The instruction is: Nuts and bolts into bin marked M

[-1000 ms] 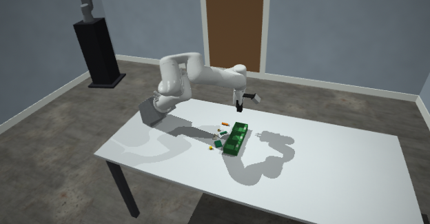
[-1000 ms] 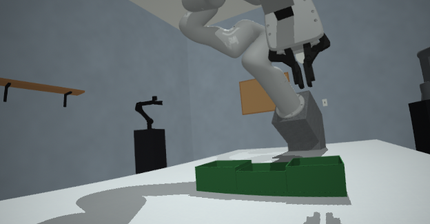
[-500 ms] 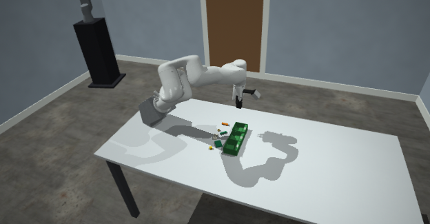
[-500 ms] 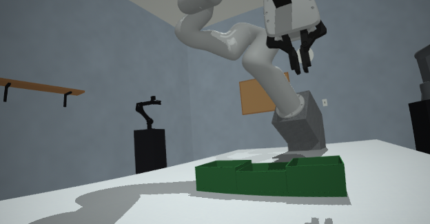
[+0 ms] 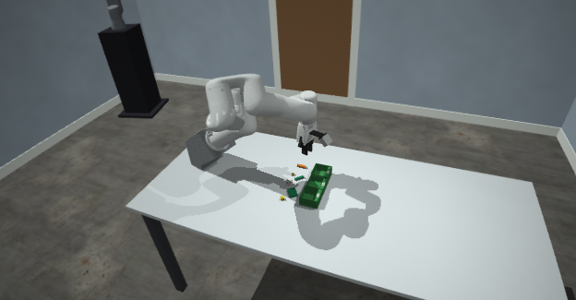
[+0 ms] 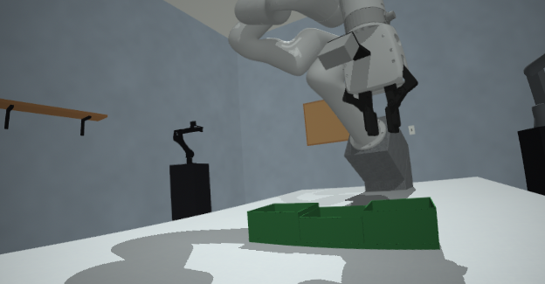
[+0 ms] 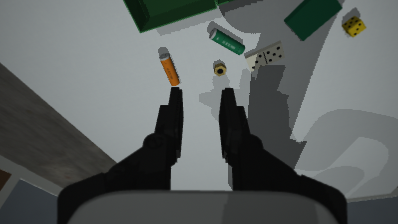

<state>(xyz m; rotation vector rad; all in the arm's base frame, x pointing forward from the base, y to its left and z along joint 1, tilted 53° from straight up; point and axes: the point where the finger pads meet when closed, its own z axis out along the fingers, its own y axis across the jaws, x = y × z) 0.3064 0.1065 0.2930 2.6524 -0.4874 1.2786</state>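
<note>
From my wrist camera, the gripper (image 7: pixel 201 95) hangs above the table (image 7: pixel 90 60), fingers partly apart with nothing between them. Just past the fingertips lie an orange battery (image 7: pixel 169 69) and a small brass nut (image 7: pixel 219 68). Farther off are a green battery (image 7: pixel 227 41), a domino (image 7: pixel 264 56), a green block (image 7: pixel 312 16), a yellow die (image 7: pixel 353 26) and a corner of the green bin (image 7: pixel 150 20).

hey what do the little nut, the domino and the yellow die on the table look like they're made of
Nut: likely brass, going by its dull yellow ring, though too small to be sure. Domino: ivory tile with black pips, probably matte plastic or bone. Die: flat yellow with dark pips, probably plastic.
</note>
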